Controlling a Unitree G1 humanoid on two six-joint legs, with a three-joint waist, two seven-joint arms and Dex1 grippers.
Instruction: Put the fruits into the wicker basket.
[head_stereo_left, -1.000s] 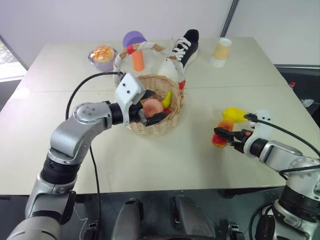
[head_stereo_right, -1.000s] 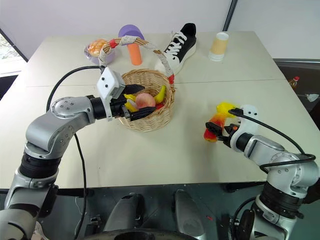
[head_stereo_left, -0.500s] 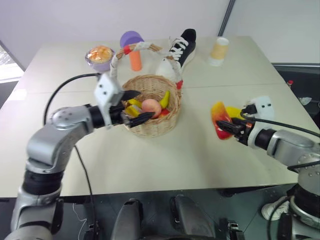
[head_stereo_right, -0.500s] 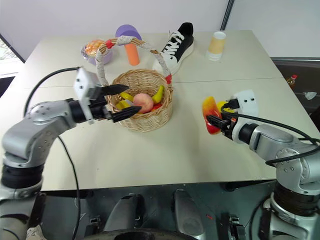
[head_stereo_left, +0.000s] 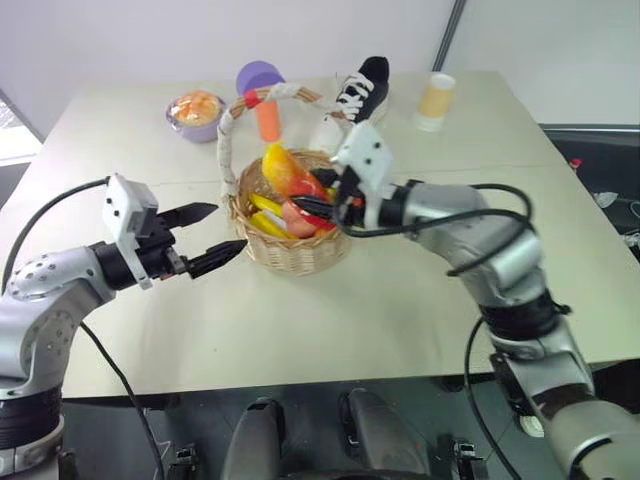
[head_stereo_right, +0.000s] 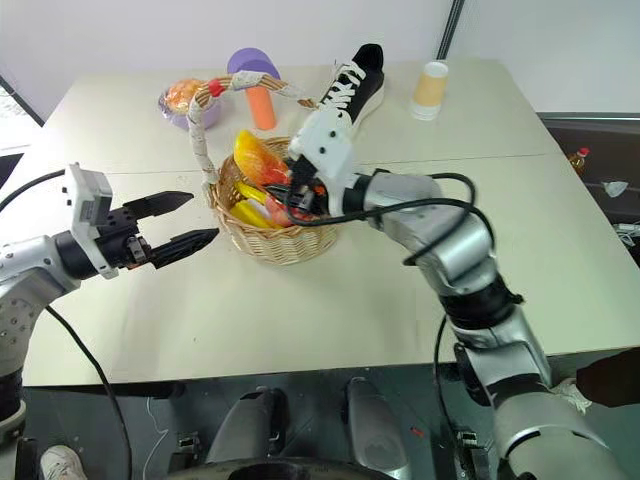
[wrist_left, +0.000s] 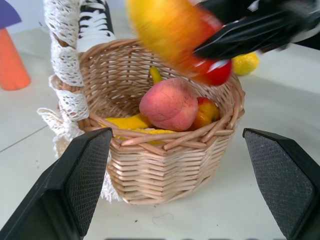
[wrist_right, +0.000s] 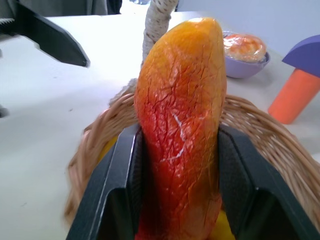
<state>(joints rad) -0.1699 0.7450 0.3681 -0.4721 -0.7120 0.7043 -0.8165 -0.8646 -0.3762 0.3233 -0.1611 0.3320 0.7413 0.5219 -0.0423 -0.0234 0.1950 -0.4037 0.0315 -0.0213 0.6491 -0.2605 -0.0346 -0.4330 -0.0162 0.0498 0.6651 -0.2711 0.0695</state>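
1. Mango (head_stereo_left: 283, 170) was held between the fingers of the right gripper (head_stereo_left: 312, 207), over the open top of the wicker basket (head_stereo_left: 292, 252), with its yellow end pointing up.
2. Peach (wrist_left: 169, 103) and bananas (wrist_left: 131, 122) lay inside the basket already; a lemon (wrist_left: 246, 63) seemed to lie on the tabletop behind the basket, on the side away from the left arm.
3. Basket stood near the middle of the tabletop, a little toward the far edge, and its tall handle (head_stereo_left: 232, 128) rose on the side toward the left edge.
4. Left gripper (head_stereo_left: 205, 234) was empty with its jaws wide, just beside the basket on the side of the left edge and not touching it.
5. Risk, in my judgement: the mango stood tall above the rim, so if the jaws opened from this height it could bounce off the peach and roll out onto the tabletop.
6. Another risk: the right arm reached across close to the handle; a careless pull back could catch it and tip or drag the basket.
7. Purple bowl (head_stereo_left: 197, 112), mushroom block (head_stereo_left: 264, 92), shoe (head_stereo_left: 360, 88) and cup (head_stereo_left: 434, 100) stood along the far edge, well apart from the work.
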